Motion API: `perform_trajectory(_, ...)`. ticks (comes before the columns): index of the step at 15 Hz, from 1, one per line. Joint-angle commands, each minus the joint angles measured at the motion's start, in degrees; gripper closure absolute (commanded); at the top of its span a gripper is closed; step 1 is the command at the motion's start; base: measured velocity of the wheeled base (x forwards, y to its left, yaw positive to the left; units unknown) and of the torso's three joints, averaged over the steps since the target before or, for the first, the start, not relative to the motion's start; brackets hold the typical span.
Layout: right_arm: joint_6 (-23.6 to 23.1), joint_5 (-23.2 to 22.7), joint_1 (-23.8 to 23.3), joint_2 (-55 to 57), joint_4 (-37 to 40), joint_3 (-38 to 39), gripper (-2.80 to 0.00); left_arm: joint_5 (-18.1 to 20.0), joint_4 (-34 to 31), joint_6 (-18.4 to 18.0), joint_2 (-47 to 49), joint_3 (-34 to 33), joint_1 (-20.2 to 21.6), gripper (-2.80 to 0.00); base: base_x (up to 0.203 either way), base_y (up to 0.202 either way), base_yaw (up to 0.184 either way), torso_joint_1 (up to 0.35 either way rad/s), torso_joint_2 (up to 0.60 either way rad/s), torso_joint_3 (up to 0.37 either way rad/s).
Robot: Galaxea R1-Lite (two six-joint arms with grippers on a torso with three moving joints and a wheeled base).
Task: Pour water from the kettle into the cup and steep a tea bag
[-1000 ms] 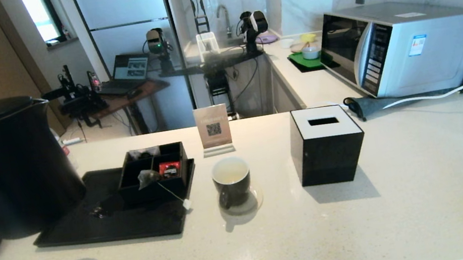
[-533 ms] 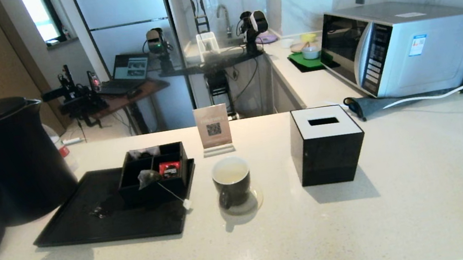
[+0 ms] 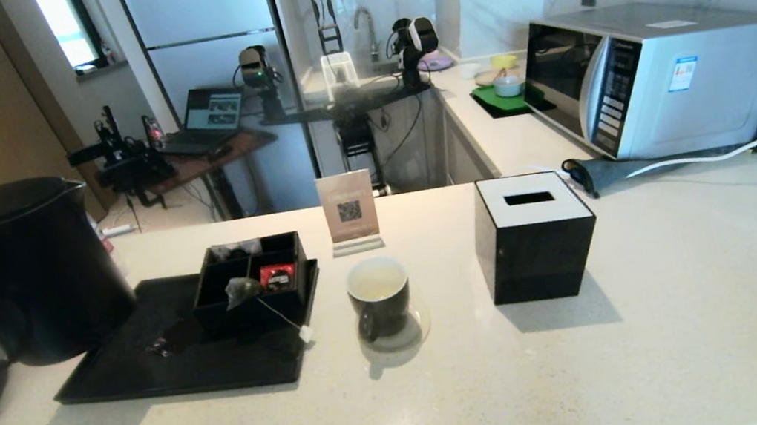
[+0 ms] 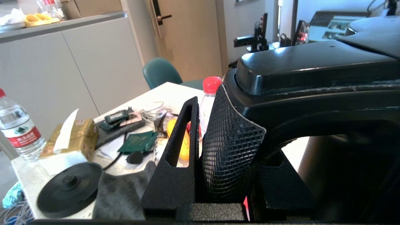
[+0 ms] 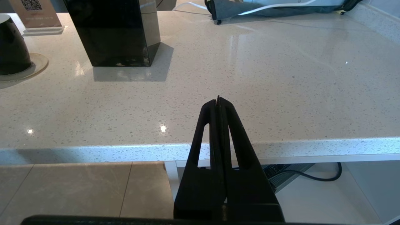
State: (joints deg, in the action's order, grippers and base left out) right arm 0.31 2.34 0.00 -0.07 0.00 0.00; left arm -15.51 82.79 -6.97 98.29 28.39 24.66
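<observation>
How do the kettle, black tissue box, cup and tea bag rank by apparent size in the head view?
1. kettle, though it sits nearest the camera, which inflates it.
2. black tissue box.
3. cup.
4. tea bag, clearly the smallest.

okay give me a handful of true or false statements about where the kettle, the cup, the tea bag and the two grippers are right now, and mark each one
1. The left gripper is clamped on the handle of the kettle. True.
2. The tea bag is steeping in the cup. False: it lies on the black compartment box on the black tray, its tag beside the tray's edge.
3. The cup holds pale liquid. True.
4. The right gripper holds the cup. False: it is shut on nothing, at the counter's near edge.
5. The cup sits right of the black tissue box. False: it sits to its left.
</observation>
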Motion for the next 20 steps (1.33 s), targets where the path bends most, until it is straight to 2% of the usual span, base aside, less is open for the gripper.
perform_trajectory(1,0.0,0.0,0.0,0.1,0.0,0.0,0.00,-0.1,3.9,0.0,5.5,-0.1,0.0,0.00,0.000,0.000,0.000,0.000,0.00,0.000)
perform_trajectory(4,0.0,0.0,0.0,0.1,0.0,0.0,0.00,-0.1,7.1,0.1,10.0,0.0,0.0,0.00,0.000,0.000,0.000,0.000,0.00,0.000)
perform_trajectory(16,0.0,0.0,0.0,0.1,0.0,0.0,0.00,0.0,7.2,1.2,20.6,6.4,-0.8,0.00,0.000,0.000,0.000,0.000,0.00,0.000)
perform_trajectory(20,0.0,0.0,0.0,0.1,0.0,0.0,0.00,0.0,7.2,1.9,23.4,7.7,-2.2,0.00,0.000,0.000,0.000,0.000,0.00,0.000)
